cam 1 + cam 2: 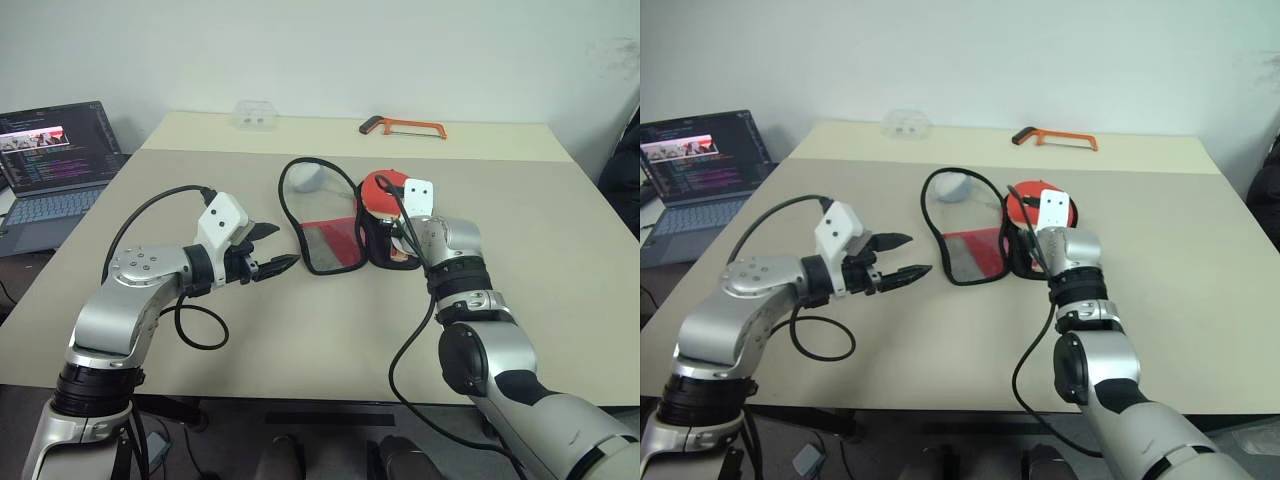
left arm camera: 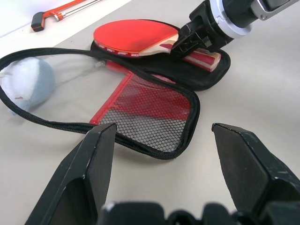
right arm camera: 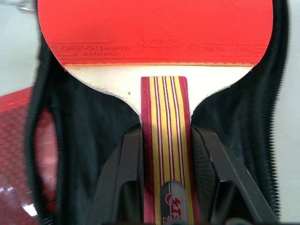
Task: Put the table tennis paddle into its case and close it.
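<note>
Right wrist view: the right gripper (image 3: pixel 165 180) is clamping the stiff, light table tennis paddle (image 3: pixel 159 61) by its wooden handle, blade lying ahead over the soft, floppy open case (image 2: pixel 154 122); the left gripper (image 1: pixel 268 250) is waiting unclenched beside it.

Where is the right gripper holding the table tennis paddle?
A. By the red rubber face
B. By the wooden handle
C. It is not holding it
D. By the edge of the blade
B: the right gripper has its fingers on both sides of the striped handle of the table tennis paddle.
</note>
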You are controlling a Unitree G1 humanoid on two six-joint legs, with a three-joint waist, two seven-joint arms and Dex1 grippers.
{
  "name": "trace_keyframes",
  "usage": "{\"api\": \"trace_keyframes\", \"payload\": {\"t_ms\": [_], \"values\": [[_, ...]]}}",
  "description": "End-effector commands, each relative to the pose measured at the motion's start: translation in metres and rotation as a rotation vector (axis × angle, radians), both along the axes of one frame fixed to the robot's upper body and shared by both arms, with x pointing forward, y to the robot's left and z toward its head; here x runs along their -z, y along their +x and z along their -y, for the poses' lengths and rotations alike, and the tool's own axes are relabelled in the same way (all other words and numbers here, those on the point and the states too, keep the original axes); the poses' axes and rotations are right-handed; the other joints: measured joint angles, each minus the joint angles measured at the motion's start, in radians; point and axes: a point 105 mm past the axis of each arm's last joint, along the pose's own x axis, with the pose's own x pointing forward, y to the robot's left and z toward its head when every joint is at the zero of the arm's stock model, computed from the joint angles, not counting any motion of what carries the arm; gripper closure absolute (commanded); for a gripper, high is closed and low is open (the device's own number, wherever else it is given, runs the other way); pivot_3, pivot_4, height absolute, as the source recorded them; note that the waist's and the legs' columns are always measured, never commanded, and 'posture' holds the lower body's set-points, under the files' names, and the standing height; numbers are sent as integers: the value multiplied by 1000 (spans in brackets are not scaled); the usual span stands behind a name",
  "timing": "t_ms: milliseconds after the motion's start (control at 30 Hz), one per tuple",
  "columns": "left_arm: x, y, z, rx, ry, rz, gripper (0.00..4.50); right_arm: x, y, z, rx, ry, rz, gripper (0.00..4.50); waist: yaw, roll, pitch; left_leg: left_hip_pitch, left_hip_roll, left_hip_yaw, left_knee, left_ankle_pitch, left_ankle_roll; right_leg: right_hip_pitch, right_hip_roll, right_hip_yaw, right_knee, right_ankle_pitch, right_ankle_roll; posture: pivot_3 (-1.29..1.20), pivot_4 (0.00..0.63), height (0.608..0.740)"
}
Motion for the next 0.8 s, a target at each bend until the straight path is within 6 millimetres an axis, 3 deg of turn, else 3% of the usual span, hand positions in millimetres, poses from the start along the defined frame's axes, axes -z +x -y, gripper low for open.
{"api": "trace_keyframes", "payload": {"t_ms": [33,300,533,633,800], "values": [[-15,-2,-1,6,9,59,940,-24,6,2,11,-15,88,3452,-1,0,0,0,0,0,0,0,0,0,0,0,0,0,0,0,150,740],[-18,-1,-2,4,6,65,940,-14,3,-4,-11,2,46,3452,-3,0,0,0,0,0,0,0,0,0,0,0,0,0,0,0,150,740],[-19,-2,-5,0,8,66,940,-17,3,-6,-22,20,47,1170,-4,0,0,0,0,0,0,0,0,0,0,0,0,0,0,0,150,740],[-17,7,-17,-69,35,69,940,-32,3,-2,-32,22,81,129,-5,0,0,0,0,0,0,0,0,0,0,0,0,0,0,0,150,740],[-23,22,-36,-168,20,82,940,-81,-10,31,-63,6,194,58,3,0,0,0,0,-1,0,0,0,0,0,-1,0,0,0,0,150,740]]}}
